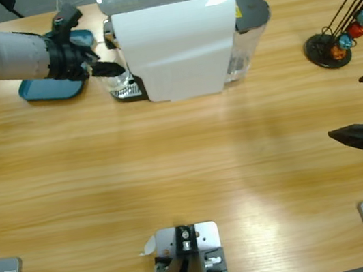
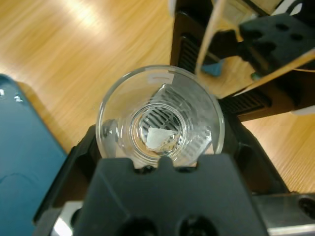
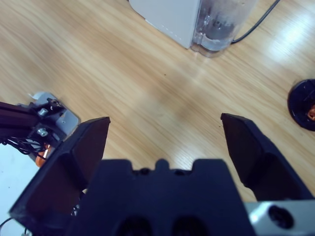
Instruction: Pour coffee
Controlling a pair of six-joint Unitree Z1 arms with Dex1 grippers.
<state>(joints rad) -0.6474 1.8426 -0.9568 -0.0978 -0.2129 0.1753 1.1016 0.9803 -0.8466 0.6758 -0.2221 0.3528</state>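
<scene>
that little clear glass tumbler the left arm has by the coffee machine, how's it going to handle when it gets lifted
The small clear glass tumbler is probably rigid and breakable, being thin glass. Its smooth wall may slip between the left gripper's black fingers. Holding only a trace of tan coffee, it is likely light and unlikely to spill.

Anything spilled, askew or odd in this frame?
No spill shows on the table. The left tool grips a clear glass by the coffee machine; the glass holds only a trace of brownish residue. The right tool is open over bare wood.
</scene>
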